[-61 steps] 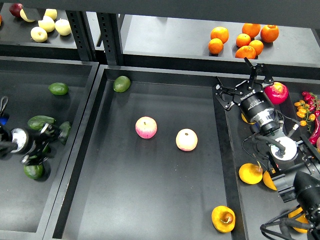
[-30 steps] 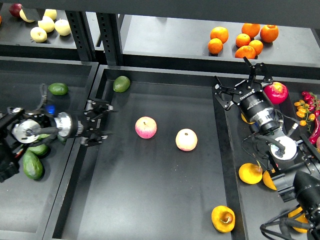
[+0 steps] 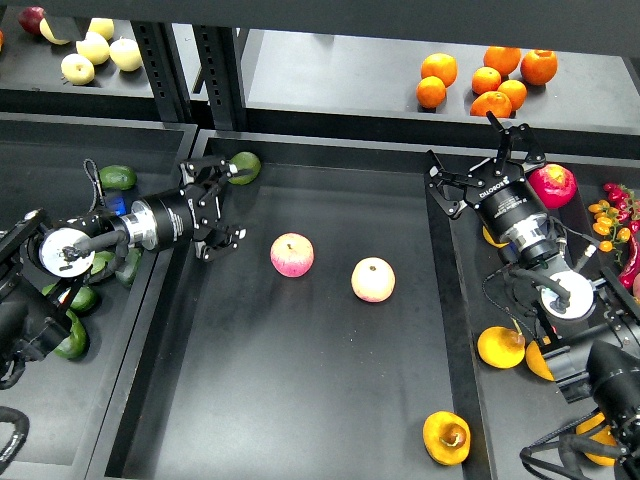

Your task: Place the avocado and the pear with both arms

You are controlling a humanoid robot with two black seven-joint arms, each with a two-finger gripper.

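The avocado (image 3: 243, 166), green and egg-shaped, lies in the far left corner of the middle tray (image 3: 300, 400). My left gripper (image 3: 221, 204) is open and empty. It reaches over the tray's left wall, just in front of the avocado and apart from it. The pear (image 3: 447, 437), orange-yellow with a dark dimple, lies at the front right of the middle tray. My right gripper (image 3: 487, 158) is open and empty above the right tray's far end, far from the pear.
Two pink-and-yellow apples (image 3: 292, 254) (image 3: 373, 279) lie in the middle tray. Several other avocados (image 3: 117, 177) lie in the left tray, and more orange-yellow pears (image 3: 501, 347) and a red fruit (image 3: 552, 185) in the right tray. Oranges (image 3: 485, 80) sit on the back shelf.
My left arm has swung from the left tray, over the wall into the middle tray and up towards the avocado, its gripper empty. The right arm has hardly moved.
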